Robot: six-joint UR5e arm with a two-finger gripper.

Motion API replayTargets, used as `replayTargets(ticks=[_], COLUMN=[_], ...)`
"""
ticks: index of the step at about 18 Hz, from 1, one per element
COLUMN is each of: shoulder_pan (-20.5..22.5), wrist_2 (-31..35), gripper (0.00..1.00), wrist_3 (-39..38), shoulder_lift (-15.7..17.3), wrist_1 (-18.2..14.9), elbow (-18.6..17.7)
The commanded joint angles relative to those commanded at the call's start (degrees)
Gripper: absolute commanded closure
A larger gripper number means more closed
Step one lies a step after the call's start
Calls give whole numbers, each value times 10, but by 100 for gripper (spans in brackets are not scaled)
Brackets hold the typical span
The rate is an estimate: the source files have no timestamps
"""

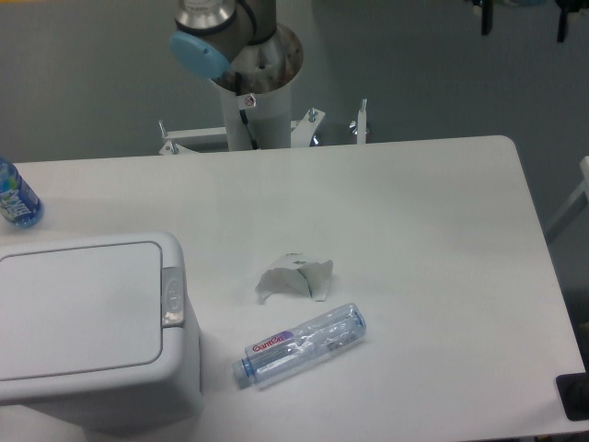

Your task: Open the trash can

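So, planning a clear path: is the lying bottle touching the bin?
Apart. The camera shows bare table between the bottle and the bin.

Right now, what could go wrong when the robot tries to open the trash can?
The latch is small, so the fingers, only their tips in view, might miss it and press the shut lid. The lying bottle and the crumpled paper are close beside the can, so a low sweep might knock them.
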Motion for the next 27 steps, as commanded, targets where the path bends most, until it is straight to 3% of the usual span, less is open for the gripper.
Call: replayTargets(ticks=[6,9,13,17,20,22,27], shoulder_pan=[-6,-29,-97,-200,-236,-287,-354], wrist_2=[-1,-7,-9,-6,-8,-7,-15], gripper=[0,0,0,0,0,0,0], wrist_3=[-17,-117,-280,-507,-594,-640,-691], shoulder_lift=[0,-4,-22,-57,-83,-108,-152], wrist_1=[0,3,44,135,142,143,152], elbow=[1,0,-3,-4,-4,-1,13])
